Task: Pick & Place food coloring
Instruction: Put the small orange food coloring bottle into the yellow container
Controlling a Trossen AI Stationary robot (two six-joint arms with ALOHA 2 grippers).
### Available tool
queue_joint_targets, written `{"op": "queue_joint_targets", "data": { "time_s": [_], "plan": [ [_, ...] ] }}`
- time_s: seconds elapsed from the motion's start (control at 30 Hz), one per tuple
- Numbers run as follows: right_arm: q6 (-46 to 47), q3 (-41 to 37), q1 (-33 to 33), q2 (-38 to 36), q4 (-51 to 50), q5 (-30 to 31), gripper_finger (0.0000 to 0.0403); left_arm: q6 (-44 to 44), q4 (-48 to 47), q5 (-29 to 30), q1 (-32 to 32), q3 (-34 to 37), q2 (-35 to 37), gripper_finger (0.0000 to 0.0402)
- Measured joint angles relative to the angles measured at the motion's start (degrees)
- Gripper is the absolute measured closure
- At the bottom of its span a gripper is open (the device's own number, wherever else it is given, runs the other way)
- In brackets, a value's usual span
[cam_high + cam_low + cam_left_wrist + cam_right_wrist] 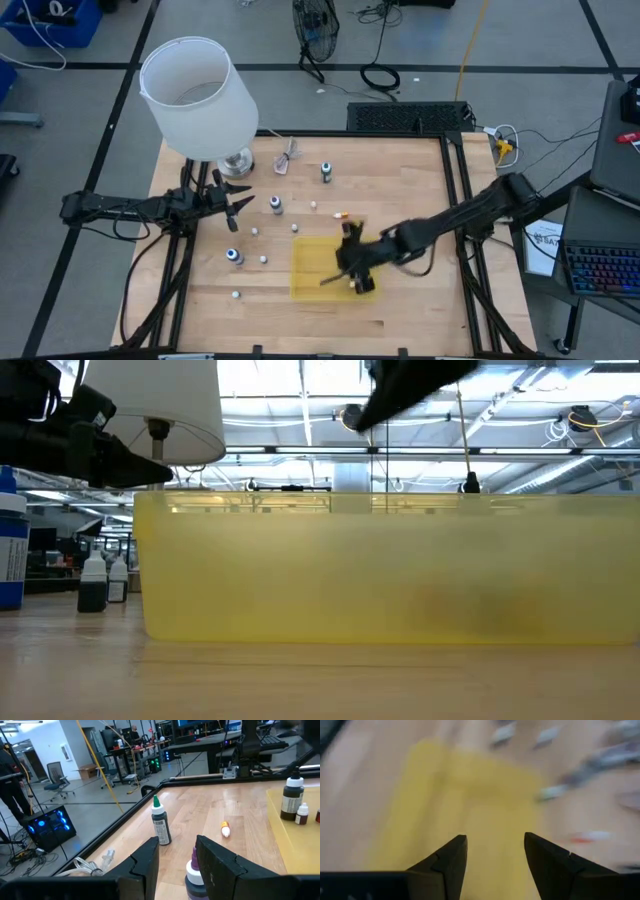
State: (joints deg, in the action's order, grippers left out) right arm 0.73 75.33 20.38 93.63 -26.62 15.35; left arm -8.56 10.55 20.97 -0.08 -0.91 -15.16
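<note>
While at least three bottles point(295, 800) sit in tray point(310, 270), three dark bottles point(276, 205) outside.

You have a white lampshade point(196, 95) on a silver lamp base point(237, 162) at the far left corner of the wooden table point(400, 180). Just beside that lamp base lies a clear pinkish object with a thin stick point(287, 160). Beyond the table, a fan point(316, 30) and black cables point(381, 75) sit on the floor.

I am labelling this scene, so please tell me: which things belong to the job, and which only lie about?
Job: food coloring bottles; yellow tray, at least three bottles in it; right gripper open above it; left gripper near the lamp.
Lying about: lamp; clear pinkish object with stick.
</note>
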Motion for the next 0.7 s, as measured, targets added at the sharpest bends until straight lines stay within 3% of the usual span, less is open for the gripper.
{"op": "queue_joint_targets", "data": {
  "time_s": [0.1,0.27,0.43,0.6,0.7],
  "plan": [
    [0.13,0.04,-4.7,-4.81,0.01,3.93,0.0218,0.0,0.0,-0.02,0.0,0.0,0.0,0.027],
    [4.06,6.09,-16.83,-6.1,-8.68,-1.32,0.0216,0.0,0.0,0.0,0.0,0.0,0.02,0.027],
    [4.11,13.52,-24.23,-0.01,-17.34,-3.85,0.021,0.0,0.0,-0.02,-0.01,0.0,0.0,0.027],
    [4.83,13.97,-29.15,7.63,-22.6,-10.75,0.0209,0.0,0.0,-0.01,0.0,0.0,0.02,0.027],
    [4.7,13.9,-30.74,12.46,-25.3,-11.11,0.0208,0.0,0.0,0.0,0.0,0.0,0.02,0.027]
  ]
}}
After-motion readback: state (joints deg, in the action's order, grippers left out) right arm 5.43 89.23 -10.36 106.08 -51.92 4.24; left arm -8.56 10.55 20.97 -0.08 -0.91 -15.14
